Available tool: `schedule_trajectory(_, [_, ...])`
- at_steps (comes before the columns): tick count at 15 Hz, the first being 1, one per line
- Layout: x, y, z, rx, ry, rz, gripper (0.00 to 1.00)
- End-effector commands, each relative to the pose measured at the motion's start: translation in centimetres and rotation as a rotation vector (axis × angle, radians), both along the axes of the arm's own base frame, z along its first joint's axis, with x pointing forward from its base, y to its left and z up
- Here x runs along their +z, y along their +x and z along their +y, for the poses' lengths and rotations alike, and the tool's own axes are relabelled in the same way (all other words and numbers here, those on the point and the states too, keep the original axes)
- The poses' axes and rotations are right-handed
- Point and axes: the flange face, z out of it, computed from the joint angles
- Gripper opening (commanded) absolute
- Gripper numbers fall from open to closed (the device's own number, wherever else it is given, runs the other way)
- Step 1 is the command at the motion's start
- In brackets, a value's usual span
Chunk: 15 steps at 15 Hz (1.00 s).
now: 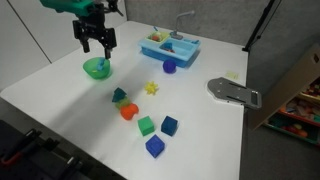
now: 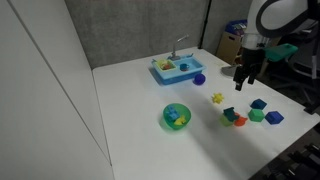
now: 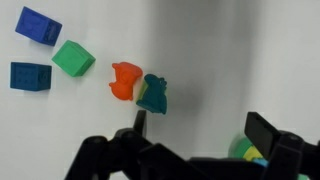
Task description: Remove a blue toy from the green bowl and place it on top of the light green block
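Apparently finished: the blue toy [image 3: 156,92] sits atop the light green block [image 3: 142,103], with the orange-red block [image 3: 124,80] touching at its 4 o'clock. The green bowl [image 1: 97,68] lies apart on the table. The pincer [image 1: 98,48] hangs high, jaws apart and empty; I judge the toy needs no more holding.

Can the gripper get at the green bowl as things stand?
Probably yes: the gripper hangs high, jaws open, and nothing shows between it and the uncovered green bowl.

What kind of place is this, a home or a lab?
Probably a lab or test room: a plain white table, a grey panel wall behind it, and a toy sink and blue cube set out as props.
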Motion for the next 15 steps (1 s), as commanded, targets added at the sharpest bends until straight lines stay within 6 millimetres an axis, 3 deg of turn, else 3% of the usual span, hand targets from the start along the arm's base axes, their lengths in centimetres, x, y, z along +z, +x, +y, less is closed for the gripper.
schedule_trajectory(1, [5.1,-1.5,1.2,-0.031,-0.037,0.019,1.0])
schedule_trajectory(9, [15.9,-4.6,4.5,-0.043,-0.061,-0.037,1.0])
schedule_trajectory(11, [17.3,-5.0,4.8,-0.041,-0.058,-0.051,1.0])
schedule_trajectory(13, [16.4,-4.9,4.8,-0.025,-0.039,-0.052,1.0])
schedule_trajectory(15, [16.9,-5.1,4.9,-0.025,-0.036,-0.055,1.0])
